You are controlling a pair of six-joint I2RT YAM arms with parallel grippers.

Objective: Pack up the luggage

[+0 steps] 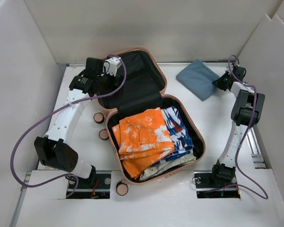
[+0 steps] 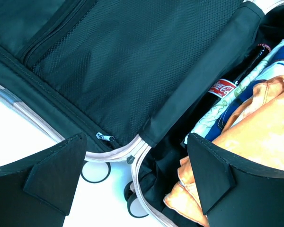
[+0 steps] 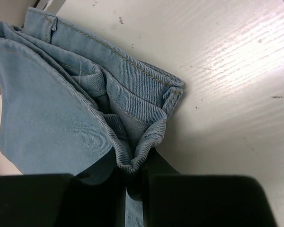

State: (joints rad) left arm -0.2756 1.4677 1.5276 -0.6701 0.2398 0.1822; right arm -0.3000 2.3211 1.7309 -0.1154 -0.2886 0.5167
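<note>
The pale pink luggage (image 1: 200, 142) lies open mid-table, its black-lined lid (image 1: 132, 78) propped toward the back. Inside are an orange shirt (image 1: 139, 137), a blue-white garment (image 1: 177, 130) and a cola bottle (image 2: 226, 86) along the hinge side. My left gripper (image 1: 114, 64) is open and empty above the lid's left edge; the left wrist view shows the mesh lining (image 2: 132, 61) and zipper rim (image 2: 132, 158) between its fingers. My right gripper (image 1: 217, 84) is shut on the folded light-blue jeans (image 1: 197, 79), pinching a bunched edge (image 3: 132, 158) on the table at back right.
Pink wheels (image 1: 100, 117) stick out at the suitcase's left side, and one more (image 1: 122, 189) lies near the front. White walls enclose the table on the left, back and right. A purple cable (image 1: 19, 142) loops off the left arm.
</note>
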